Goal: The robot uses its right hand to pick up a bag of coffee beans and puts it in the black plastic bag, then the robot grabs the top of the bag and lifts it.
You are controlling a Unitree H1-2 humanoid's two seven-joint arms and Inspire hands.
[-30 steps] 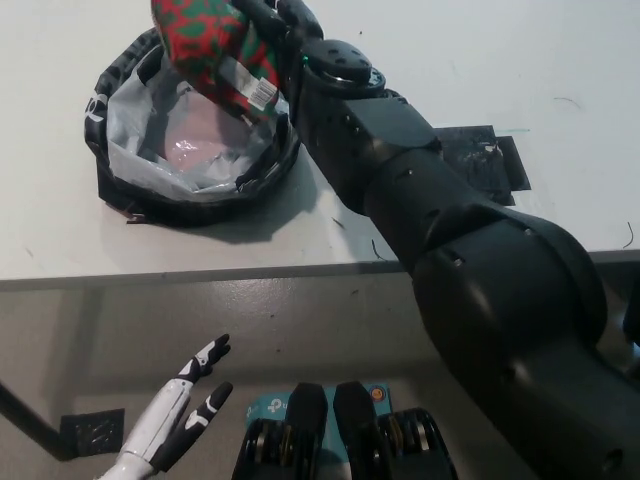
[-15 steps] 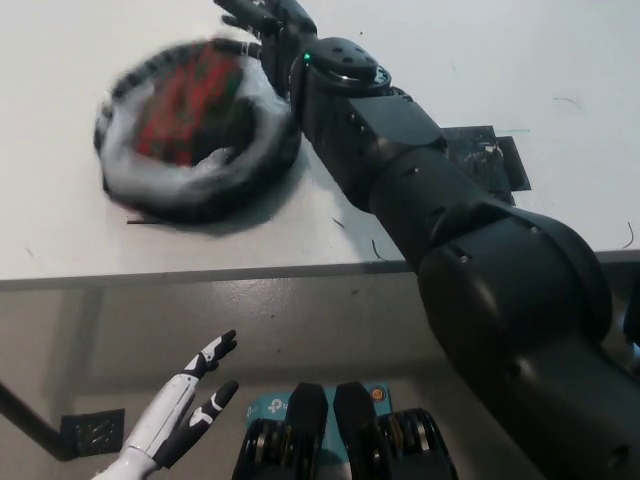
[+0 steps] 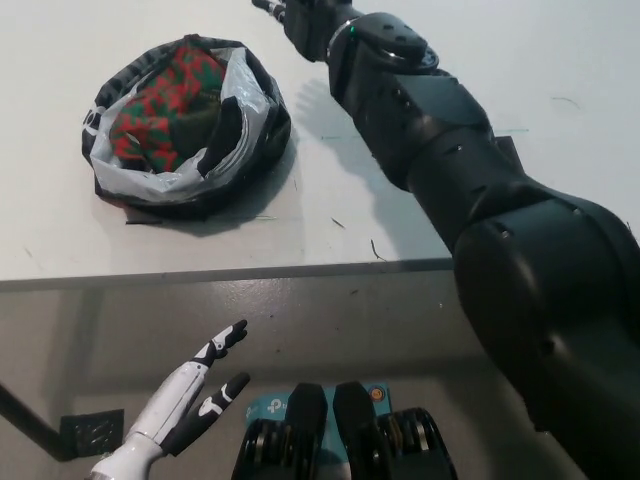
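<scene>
No readable text in view.
White marks on the black plastic bag (image 3: pixel 100 115) rim, at nine o'clock, and a mark on the teal panel (image 3: pixel 265 408) stay too blurred to read.

Your right hand (image 3: pixel 300 15) is reaching far forward, mostly cut off; left hand (image 3: pixel 195 385) is resting low, fingers spread.

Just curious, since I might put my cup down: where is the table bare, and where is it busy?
Bare: the table strip between the black plastic bag and the near edge, and the far-left corner. Busy: the bag holds the coffee bag; the right hand and its arm cross the right side. The left hand rests below the table.
</scene>
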